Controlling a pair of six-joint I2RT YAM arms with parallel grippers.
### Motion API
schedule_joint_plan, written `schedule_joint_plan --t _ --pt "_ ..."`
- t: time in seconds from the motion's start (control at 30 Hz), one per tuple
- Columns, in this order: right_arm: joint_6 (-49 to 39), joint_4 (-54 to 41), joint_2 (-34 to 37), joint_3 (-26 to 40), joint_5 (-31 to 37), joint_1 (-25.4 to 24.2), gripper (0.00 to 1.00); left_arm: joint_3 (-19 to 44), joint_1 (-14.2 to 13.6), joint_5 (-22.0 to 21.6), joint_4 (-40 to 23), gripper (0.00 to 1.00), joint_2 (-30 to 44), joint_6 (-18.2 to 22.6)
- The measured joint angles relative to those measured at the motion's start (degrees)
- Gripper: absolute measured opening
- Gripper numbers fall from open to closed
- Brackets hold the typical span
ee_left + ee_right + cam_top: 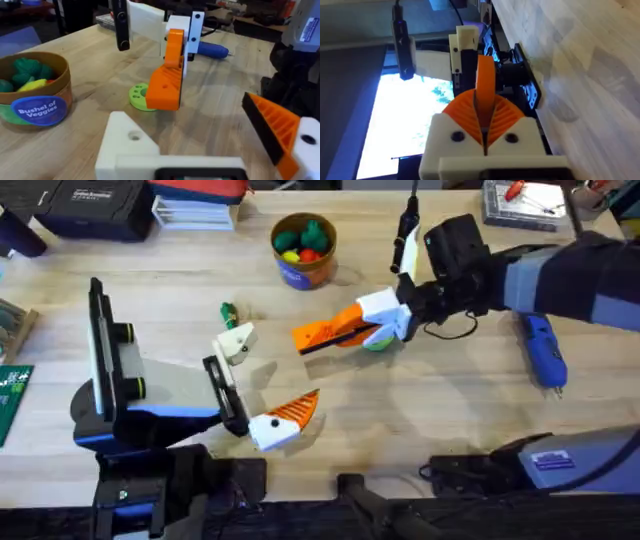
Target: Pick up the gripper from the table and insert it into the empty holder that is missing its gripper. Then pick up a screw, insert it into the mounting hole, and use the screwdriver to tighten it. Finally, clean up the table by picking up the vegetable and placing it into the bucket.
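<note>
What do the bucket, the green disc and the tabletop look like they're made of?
The bucket: seemingly cardboard or thin plastic, with a matte brown rim and a printed blue label.
The green disc: probably matte moulded or printed plastic, uniform lime colour with holes.
The tabletop: light wood or wood laminate, with visible grain and plank seams.

Wooden bench point(420, 420); green disc with holes point(138, 96) on its surface; black case point(90, 205) at far left corner; green circuit board point(12, 402) at left edge.
</note>
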Motion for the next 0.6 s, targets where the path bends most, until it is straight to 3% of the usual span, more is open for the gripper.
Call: schedule_joint_plan --t 0.6 --pt "21.7 24.6 0.3 -0.1 5.8 8.5 0.012 0.0 0.0 0.0 0.0 0.985 0.0 0.0"
